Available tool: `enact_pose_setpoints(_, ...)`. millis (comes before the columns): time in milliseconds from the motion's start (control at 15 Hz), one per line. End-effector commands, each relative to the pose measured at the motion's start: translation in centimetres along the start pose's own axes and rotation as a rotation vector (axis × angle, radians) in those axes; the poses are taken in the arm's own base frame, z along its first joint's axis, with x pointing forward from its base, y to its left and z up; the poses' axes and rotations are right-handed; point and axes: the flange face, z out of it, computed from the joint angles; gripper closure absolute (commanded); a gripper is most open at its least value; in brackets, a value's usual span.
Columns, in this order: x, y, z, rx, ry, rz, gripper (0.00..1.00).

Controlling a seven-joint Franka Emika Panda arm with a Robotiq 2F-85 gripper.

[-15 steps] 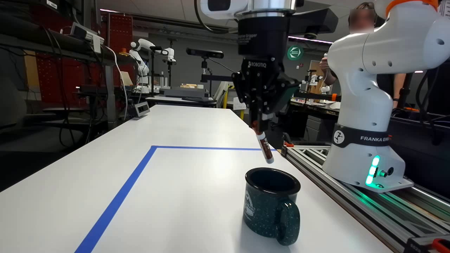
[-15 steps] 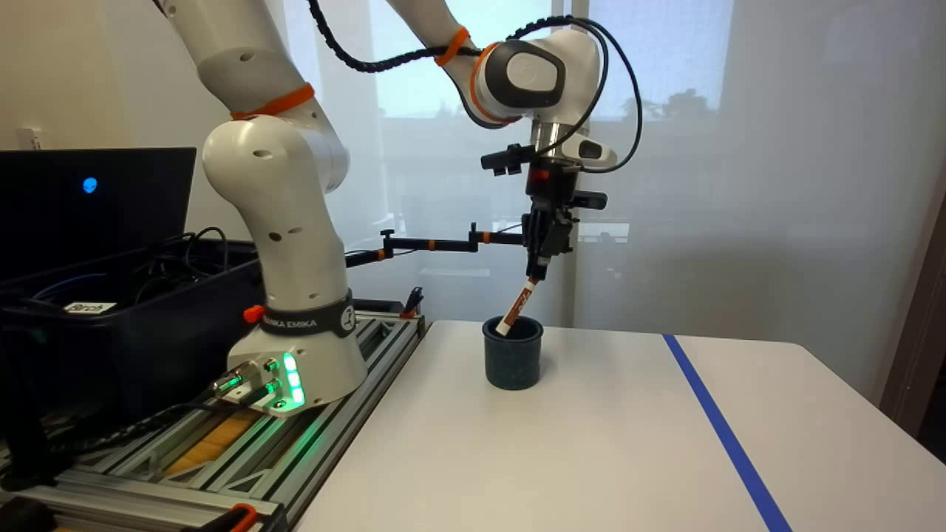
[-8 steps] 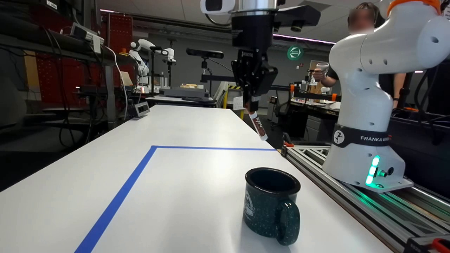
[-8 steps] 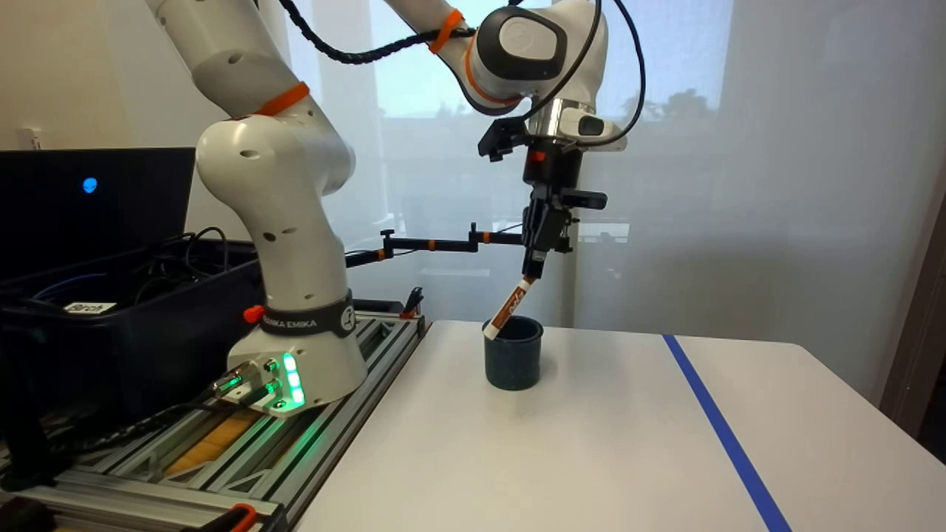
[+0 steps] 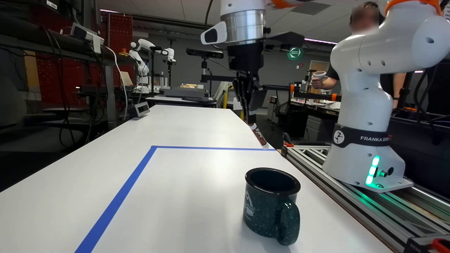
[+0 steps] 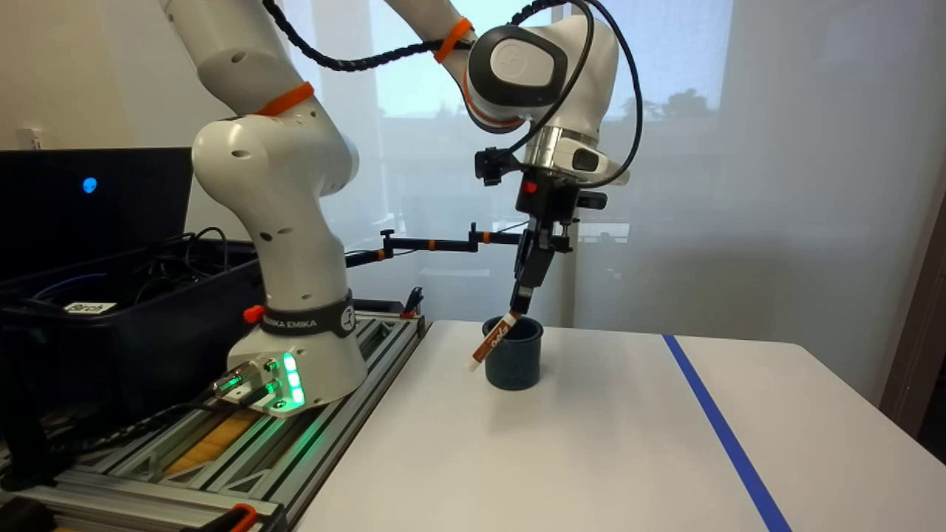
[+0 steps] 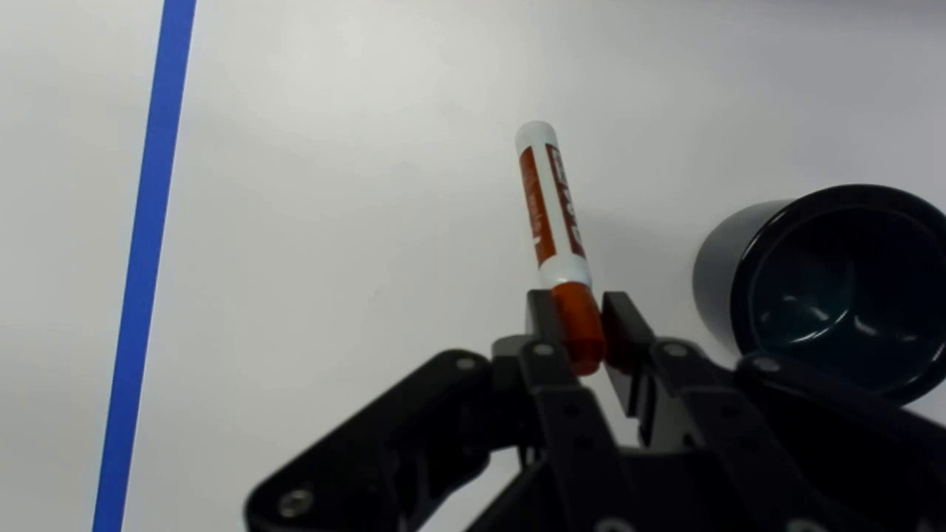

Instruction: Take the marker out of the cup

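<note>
The end effector is pinched on the marker, fingers drawn in tight with one on either side of its reddish cap. In the wrist view the marker points up the middle of the frame, leaning a little left, and the cup is over at the right edge, clearly apart from it. So yeah, the marker's outside the cup.

In an exterior view the cup stands upright on the white tabletop at lower right, handle toward the camera, pale print on its left side. The marker hangs tilted up behind it there. In an exterior view the marker slants across in front of the cup, and its white end pokes out past the cup's left side. Can't tell if that end touches the tabletop.

Blue tape runs down the left of the wrist view. The white arm stands at the right of an exterior view, green light glowing on its base, with a blurry-faced person behind it holding a white gadget. There's a laptop with a blue logo at the left of an exterior view, above a dark bin.
</note>
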Motion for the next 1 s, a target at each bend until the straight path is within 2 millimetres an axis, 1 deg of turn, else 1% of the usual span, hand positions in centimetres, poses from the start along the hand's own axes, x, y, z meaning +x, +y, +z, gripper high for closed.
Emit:
enact_pose_setpoints(0, 1.0, 1.0, 1.7, 0.019, 0.007, 0.009, 0.95)
enact_pose_setpoints(200, 1.6, 1.1, 3.3, 0.037, -0.002, 0.009, 0.95)
enact_pose_setpoints(467, 2.1, 0.9, 4.8, 0.048, -0.011, 0.005, 0.95)
enact_pose_setpoints(667, 2.4, 0.8, 5.6, 0.053, -0.020, 0.003, 0.95)
enact_pose_setpoints(933, 2.5, 0.7, 6.2, 0.054, -0.026, 0.001, 0.95)
